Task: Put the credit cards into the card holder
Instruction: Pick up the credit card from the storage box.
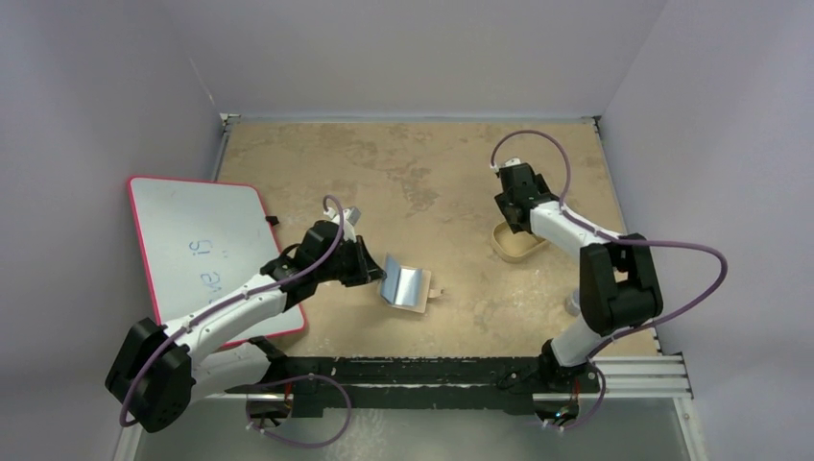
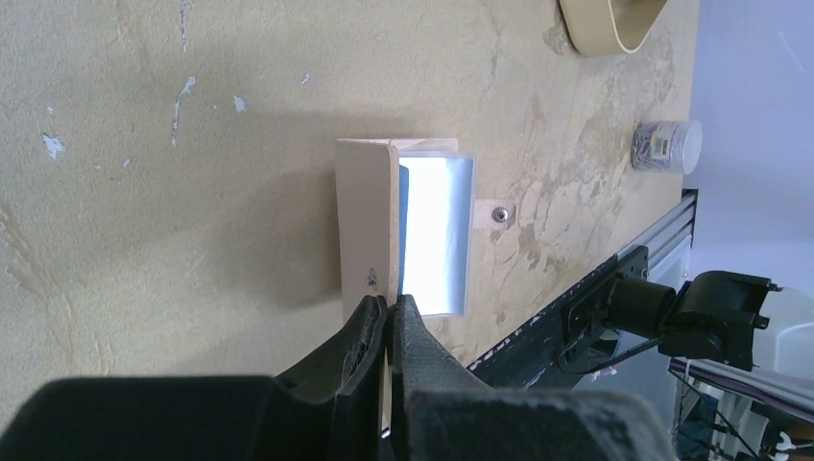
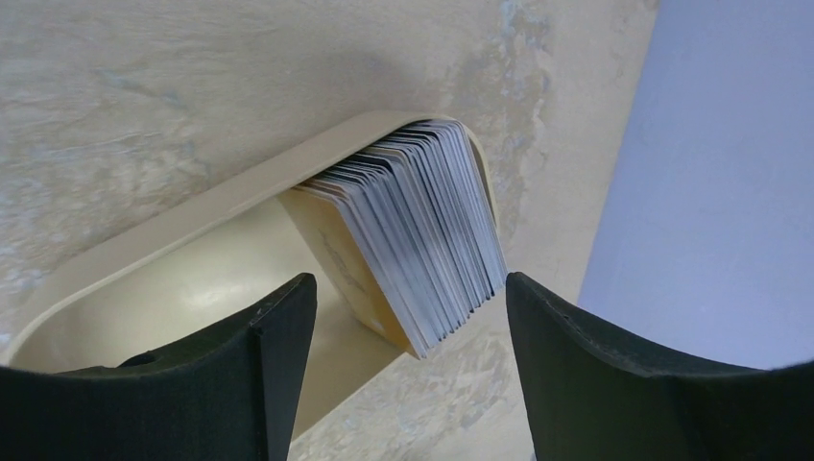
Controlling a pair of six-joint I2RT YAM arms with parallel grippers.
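My left tool (image 2: pixel 387 309) is pinched shut on the card holder (image 2: pixel 365 221). It grips the edge of the tan flap, and that flap stands up from the desk (image 1: pixel 384 163). The other half of the card holder lies flat with its shiny light-blue inside facing up (the little round snap sticks out on the side away from the flap).

My right tool (image 3: pixel 408 293) is well apart from the card holder, on the side away from my left tool. Its two fingers are spread wide and hold nothing. Between them I see the credit cards (image 3: pixel 422 221), a thick stack leaning on their edges at one end of a tan tray (image 3: pixel 163 245). I cannot tell if the fingers touch the cards.

A whiteboard (image 1: pixel 206 250) with a pink edge lies on the other side of the card holder, past my left tool.
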